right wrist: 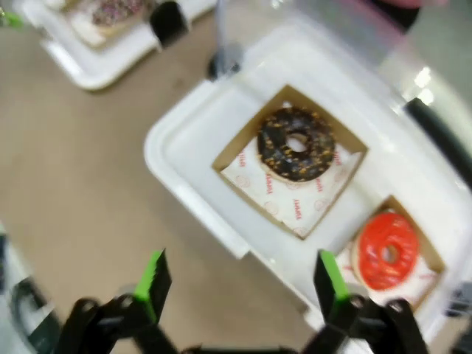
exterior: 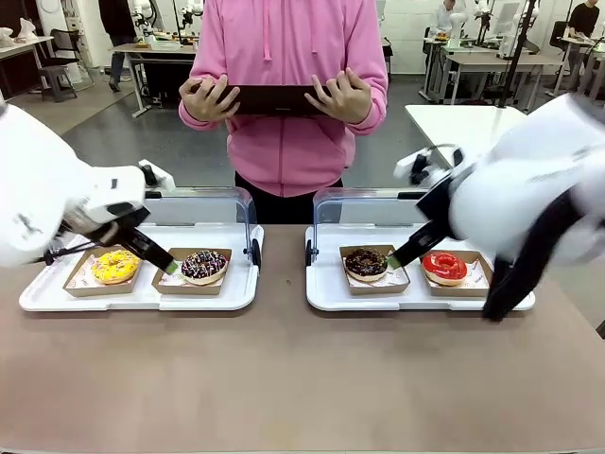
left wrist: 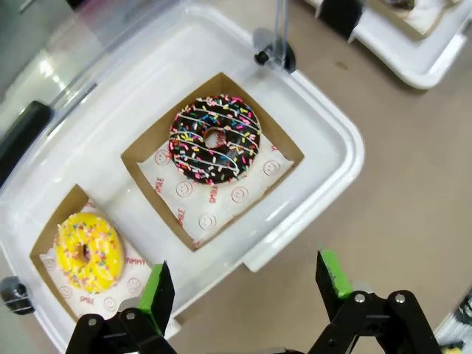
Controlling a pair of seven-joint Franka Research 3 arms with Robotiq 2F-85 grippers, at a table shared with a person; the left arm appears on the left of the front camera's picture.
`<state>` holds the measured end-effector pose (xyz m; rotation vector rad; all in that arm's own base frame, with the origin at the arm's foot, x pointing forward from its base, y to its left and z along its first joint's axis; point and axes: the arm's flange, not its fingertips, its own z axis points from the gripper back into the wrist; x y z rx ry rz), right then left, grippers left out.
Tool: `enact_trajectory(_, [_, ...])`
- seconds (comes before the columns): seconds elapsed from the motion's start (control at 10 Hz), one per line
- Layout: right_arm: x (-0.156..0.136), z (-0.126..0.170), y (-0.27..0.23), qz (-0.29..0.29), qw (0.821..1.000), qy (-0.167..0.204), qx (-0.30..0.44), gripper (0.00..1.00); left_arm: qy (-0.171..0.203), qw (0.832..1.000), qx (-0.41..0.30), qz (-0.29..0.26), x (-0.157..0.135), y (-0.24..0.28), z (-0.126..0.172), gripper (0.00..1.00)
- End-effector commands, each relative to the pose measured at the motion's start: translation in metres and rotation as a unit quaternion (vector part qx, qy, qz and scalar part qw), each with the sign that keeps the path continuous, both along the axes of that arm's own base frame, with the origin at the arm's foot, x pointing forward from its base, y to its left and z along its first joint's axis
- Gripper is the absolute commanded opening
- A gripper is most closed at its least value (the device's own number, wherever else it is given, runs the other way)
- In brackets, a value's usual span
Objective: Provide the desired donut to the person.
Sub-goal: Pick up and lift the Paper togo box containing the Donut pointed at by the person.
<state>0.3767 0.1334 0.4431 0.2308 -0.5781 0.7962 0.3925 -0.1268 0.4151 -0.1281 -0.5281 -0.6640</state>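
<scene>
The person in a bright pink hooded sweatshirt (exterior: 284,142) stands across the brown desk (exterior: 284,378). To the person's front, the left white plastic tray (exterior: 47,295) holds a yellow sprinkled donut (exterior: 115,266) and a chocolate sprinkled donut (exterior: 204,265). The right white plastic tray (exterior: 326,284) holds a dark chocolate donut (exterior: 366,263) and a red glazed donut (exterior: 444,267). The left hand (left wrist: 243,276) and right hand (right wrist: 240,269) hover empty over them, spread wide.

Grey floor (exterior: 113,142), white table (exterior: 463,118) behind; brown tabletop (exterior: 284,378) in front

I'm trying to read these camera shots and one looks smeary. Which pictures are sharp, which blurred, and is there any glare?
Left wrist view: sharp, the sprinkles on the chocolate sprinkle donut read clearly; light glints on the clear lid. Right wrist view: soft all over, the red donut smeared. Front view: crisp across the table.
</scene>
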Motion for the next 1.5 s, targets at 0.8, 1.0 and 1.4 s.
enact_trajectory(0.8, [-0.023, 0.076, -0.184, 0.085, 0.991, -0.091, 0.054, 1.00, -0.100, 0.972, -0.199, -0.077, -0.059, 0.169, 0.058, 1.00])
enact_trajectory(1.0, [-0.032, 0.084, -0.203, 0.088, 0.990, -0.086, 0.072, 1.00, -0.109, 0.974, -0.185, -0.077, -0.065, 0.180, 0.063, 1.00])
enact_trajectory(1.4, [-0.042, 0.089, -0.218, 0.098, 0.986, -0.102, 0.092, 1.00, -0.115, 0.979, -0.154, -0.072, -0.080, 0.200, 0.072, 1.00])
